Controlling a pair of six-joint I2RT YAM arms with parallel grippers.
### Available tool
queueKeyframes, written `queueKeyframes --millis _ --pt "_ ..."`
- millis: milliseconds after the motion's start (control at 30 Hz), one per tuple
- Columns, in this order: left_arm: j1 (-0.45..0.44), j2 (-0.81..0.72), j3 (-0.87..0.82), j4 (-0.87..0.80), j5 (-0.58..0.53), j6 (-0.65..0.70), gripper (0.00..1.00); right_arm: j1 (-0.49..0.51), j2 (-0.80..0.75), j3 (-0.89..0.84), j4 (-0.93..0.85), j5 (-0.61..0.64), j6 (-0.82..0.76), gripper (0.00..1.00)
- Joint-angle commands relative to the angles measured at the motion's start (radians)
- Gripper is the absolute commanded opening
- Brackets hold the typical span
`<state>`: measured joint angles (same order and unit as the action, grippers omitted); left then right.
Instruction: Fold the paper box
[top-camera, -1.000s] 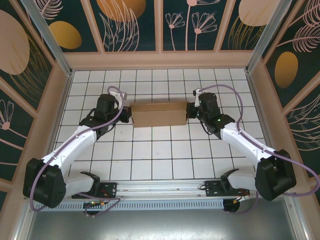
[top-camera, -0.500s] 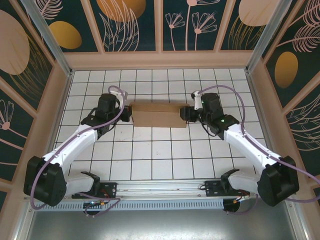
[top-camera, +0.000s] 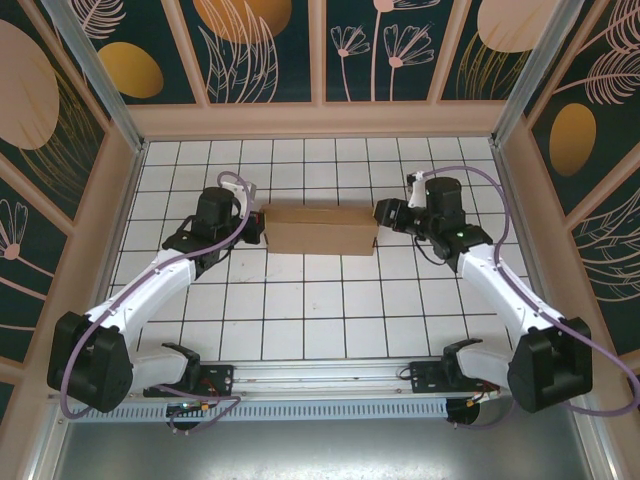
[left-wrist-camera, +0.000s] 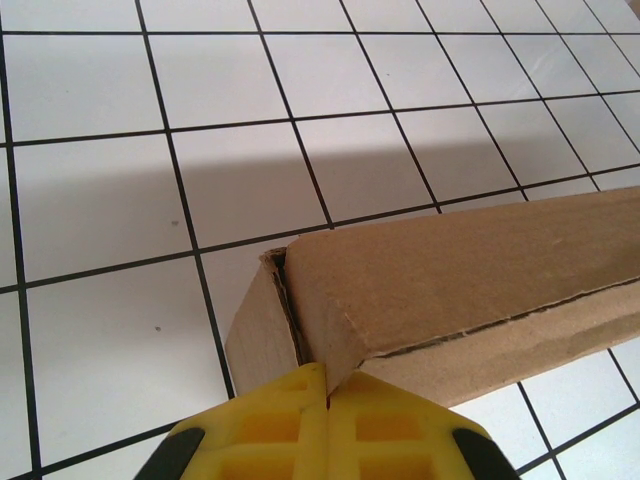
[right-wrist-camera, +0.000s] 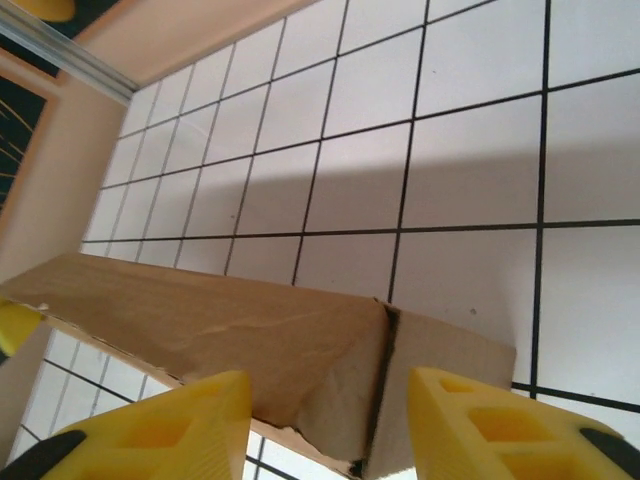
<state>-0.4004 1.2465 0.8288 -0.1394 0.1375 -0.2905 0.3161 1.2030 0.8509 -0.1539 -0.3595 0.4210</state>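
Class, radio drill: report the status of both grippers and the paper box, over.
Left gripper shut, pinching left end corner of paper box. Right gripper open, astride its right end. Box lies on tiled table, nothing else near it.

left gripper (top-camera: 258, 228), paper box (top-camera: 318, 229), right gripper (top-camera: 379, 214) — abreast

The table (top-camera: 320, 300) has a white top ruled by black lines into square tiles, with a tan rim closing it in along the left, far and right edges. On it lies the box (top-camera: 318, 230), plain brown cardboard, resting flat in the far half, about midway between the left and right edges (its ends show slightly ragged creases up close). Its long sides run parallel to the far edge. A soft grey shadow falls across the tiles just beyond it. A metal rail (top-camera: 320, 372) runs along the near edge.
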Motion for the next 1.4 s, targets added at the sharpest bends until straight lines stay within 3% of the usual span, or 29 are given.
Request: queueKeyframes --millis 0,100,267,467,800,1367 --pt "-0.011 0.020 -0.006 -0.088 0.015 -0.012 0.00 0.003 0.022 -0.010 0.017 0.035 0.023 0.41" --pt "-0.011 0.012 -0.012 -0.083 0.028 -0.022 0.02 0.005 0.036 -0.039 0.019 0.040 0.022 0.37" --pt "-0.011 -0.035 -0.016 -0.081 0.056 -0.041 0.28 0.007 0.026 -0.073 0.034 0.045 0.041 0.35" --pt "-0.011 -0.098 -0.007 -0.094 0.108 -0.064 0.43 0.015 0.023 -0.073 0.042 0.063 0.076 0.35" --pt "-0.008 -0.134 0.039 -0.103 0.223 -0.095 0.41 0.015 0.040 -0.046 0.037 0.082 0.110 0.36" --pt "0.086 -0.040 0.064 -0.006 0.161 -0.205 0.50 0.015 0.053 -0.039 0.029 0.080 0.102 0.39"
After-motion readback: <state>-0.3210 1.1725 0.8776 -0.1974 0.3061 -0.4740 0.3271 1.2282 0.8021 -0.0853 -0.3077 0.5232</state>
